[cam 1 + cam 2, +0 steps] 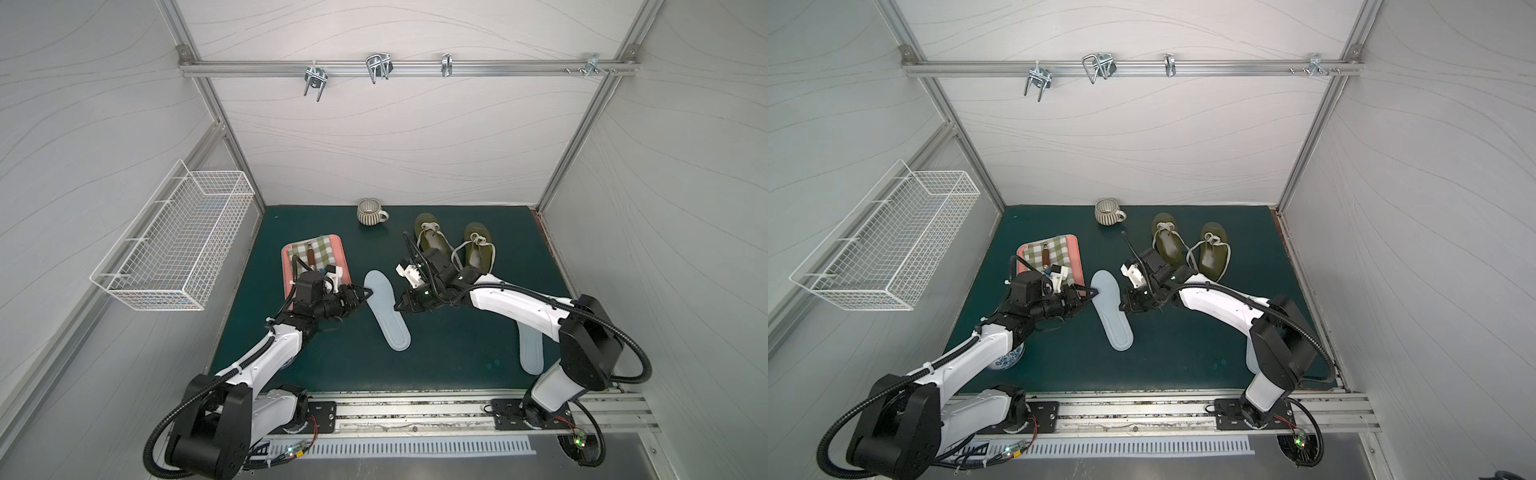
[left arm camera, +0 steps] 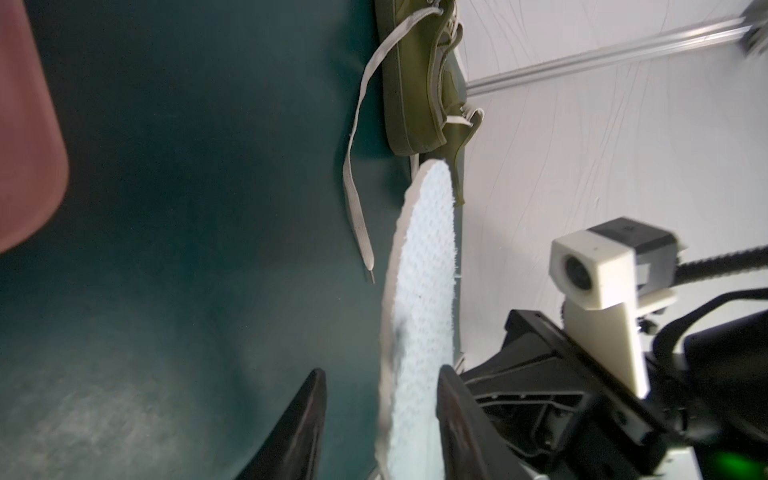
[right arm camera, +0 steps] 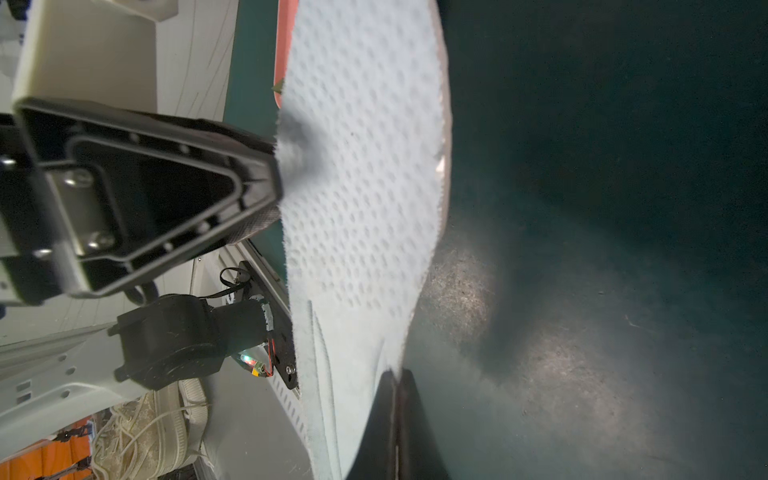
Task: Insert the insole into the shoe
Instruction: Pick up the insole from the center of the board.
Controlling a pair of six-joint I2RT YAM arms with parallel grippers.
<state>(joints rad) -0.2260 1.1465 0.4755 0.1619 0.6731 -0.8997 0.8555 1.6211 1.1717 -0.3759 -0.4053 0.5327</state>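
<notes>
Listing on dark teal mat (image 1: 457, 357), white-panelled booth (image 1: 374, 145): olive canvas shoe (image 1: 478, 251), two, 1 o'clock; pale blue foam insole (image 1: 386, 316), two: one central, edge pinched in right gripper (image 1: 397, 307), left gripper (image 1: 369, 294) part-open astride it.

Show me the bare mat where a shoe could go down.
Free: the front strip of mat between the central insole and the second insole; the back-left corner between tray, mug and wall. Crowded: the middle, and the back right by the shoes.
</notes>
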